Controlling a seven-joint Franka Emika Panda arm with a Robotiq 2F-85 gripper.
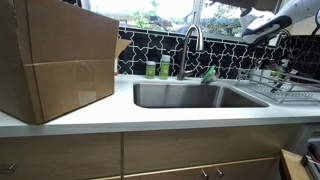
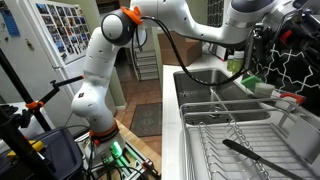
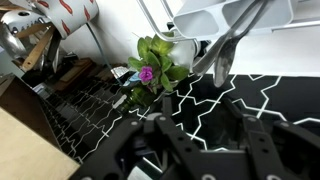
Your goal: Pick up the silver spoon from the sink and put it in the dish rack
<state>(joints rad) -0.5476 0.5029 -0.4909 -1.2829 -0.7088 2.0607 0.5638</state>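
**Gripper open high over the dish rack, spoon not surely identified**

In an exterior view, the gripper (image 1: pixel 252 34) hangs high above the dish rack (image 1: pixel 285 85), well clear of its wires. The sink (image 1: pixel 190 95) lies just beside the rack. Its floor is hidden behind the front rim, so the silver spoon cannot be placed from here.

In an exterior view with the dish rack (image 2: pixel 210 135) in the foreground, the sink (image 2: pixel 200 95) sits just beyond the rack. A dark long utensil (image 2: pixel 252 152) lies flat on the rack's wires, well below the raised arm. Its long axis slants across the wires, with one end toward the sink and the other toward the rack's near corner. It is too dark to tell whether this is the silver spoon, or which end is the bowl.

In the wrist view, the gripper (image 3: pixel 205 125) has its fingers (image 3: pixel 155 135) spread wide with nothing between them, and only the black tiled wall (image 3: pixel 230 100) shows through the gap. The dish rack (image 3: pixel 90 105) lies off to one side, with a flowering plant (image 3: pixel 150 70) just behind it
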